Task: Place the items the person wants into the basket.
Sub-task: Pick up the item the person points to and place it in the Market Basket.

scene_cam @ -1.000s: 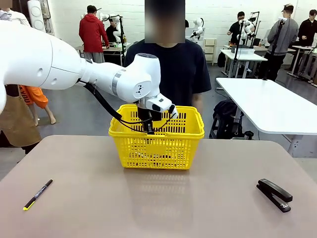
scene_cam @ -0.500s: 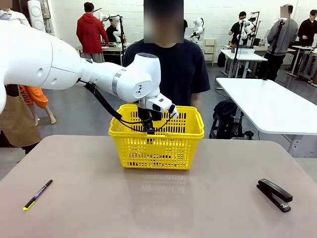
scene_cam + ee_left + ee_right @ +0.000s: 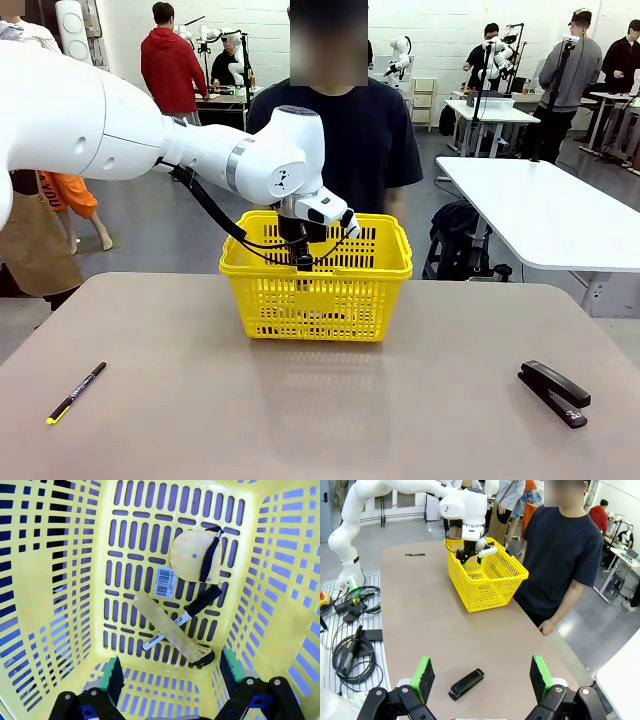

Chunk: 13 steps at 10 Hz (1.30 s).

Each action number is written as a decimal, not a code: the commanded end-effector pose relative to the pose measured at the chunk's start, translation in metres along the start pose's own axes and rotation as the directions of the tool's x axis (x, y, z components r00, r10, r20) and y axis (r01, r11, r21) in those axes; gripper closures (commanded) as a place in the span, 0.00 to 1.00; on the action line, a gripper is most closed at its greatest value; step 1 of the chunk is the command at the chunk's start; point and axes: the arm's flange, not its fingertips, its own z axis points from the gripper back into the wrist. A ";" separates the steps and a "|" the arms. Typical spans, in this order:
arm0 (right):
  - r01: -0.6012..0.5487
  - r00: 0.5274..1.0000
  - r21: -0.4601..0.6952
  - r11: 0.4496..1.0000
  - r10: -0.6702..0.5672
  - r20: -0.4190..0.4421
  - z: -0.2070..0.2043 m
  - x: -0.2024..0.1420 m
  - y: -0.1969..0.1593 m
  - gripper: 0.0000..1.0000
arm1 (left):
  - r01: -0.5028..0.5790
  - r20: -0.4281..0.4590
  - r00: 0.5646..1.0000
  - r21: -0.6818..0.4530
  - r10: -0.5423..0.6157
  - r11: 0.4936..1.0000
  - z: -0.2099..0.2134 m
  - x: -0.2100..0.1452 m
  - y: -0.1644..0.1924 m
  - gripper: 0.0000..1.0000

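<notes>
Inside the basket [image 3: 60,580], beneath the released left gripper [image 3: 170,672], lie 3 items.

Left gripper [image 3: 299,262]: in the front view its fingers are sunk behind the basket [image 3: 316,292] rim and hidden by the lattice wall.
Basket contents: through the slotted side in the front view only dark and pale patches are seen, too small to tell apart.
Utility knife [image 3: 167,633]: in the left wrist view its middle crosses and partly covers the marker [image 3: 183,617]; its black end is in plain view just left of the right green pad.
Barcode label [image 3: 165,582]: print is too small to be read.
Right gripper [image 3: 482,678]: its fingers are cut off by the bottom edge of the right wrist view.
Person [image 3: 350,140]: the lower body is hidden behind the basket and table [image 3: 300,410].
</notes>
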 end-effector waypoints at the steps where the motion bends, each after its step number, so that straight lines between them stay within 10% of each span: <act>1: -0.016 1.000 -0.004 1.000 0.016 0.025 0.000 0.000 -0.002 0.00 | 0.019 0.007 1.000 0.017 -0.019 1.000 0.012 -0.002 0.004 0.00; 7: -0.016 1.000 -0.004 1.000 0.016 0.025 0.000 0.000 -0.002 0.00 | -0.135 0.112 0.987 0.140 0.119 0.981 0.178 -0.076 -0.092 0.00; 13: -0.016 1.000 -0.004 1.000 0.016 0.025 0.000 0.000 -0.002 0.00 | -0.258 0.148 0.962 0.217 0.229 0.942 0.202 -0.154 -0.172 0.00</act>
